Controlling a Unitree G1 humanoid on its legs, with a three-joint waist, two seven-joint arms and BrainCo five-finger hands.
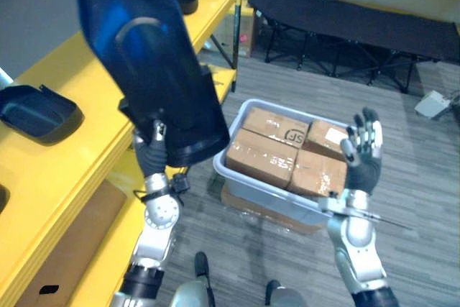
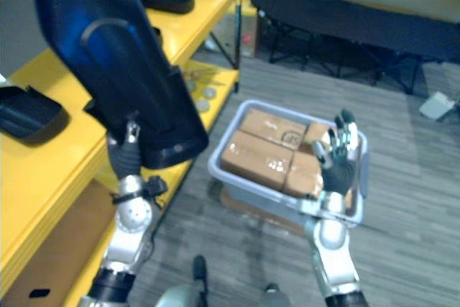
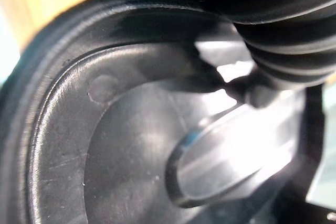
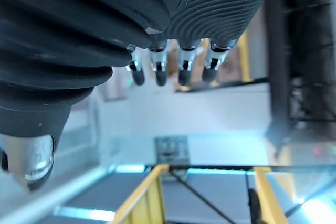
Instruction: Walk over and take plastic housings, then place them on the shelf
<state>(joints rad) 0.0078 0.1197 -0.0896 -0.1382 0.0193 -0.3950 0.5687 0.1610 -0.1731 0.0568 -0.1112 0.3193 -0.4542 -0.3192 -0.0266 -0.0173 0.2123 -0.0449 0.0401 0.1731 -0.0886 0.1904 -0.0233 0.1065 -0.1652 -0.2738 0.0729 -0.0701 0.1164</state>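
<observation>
Pickup done: my left hand [image 1: 152,152] grips the large black plastic housing [image 1: 154,70], raised beside the yellow shelf [image 1: 72,156] (placement not yet done); right hand [image 1: 361,152] splayed, empty.

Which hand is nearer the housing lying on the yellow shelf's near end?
Left. The left hand, gripping a raised housing, is beside the shelf housing; the right hand is open farther off, over the box bin.
</observation>
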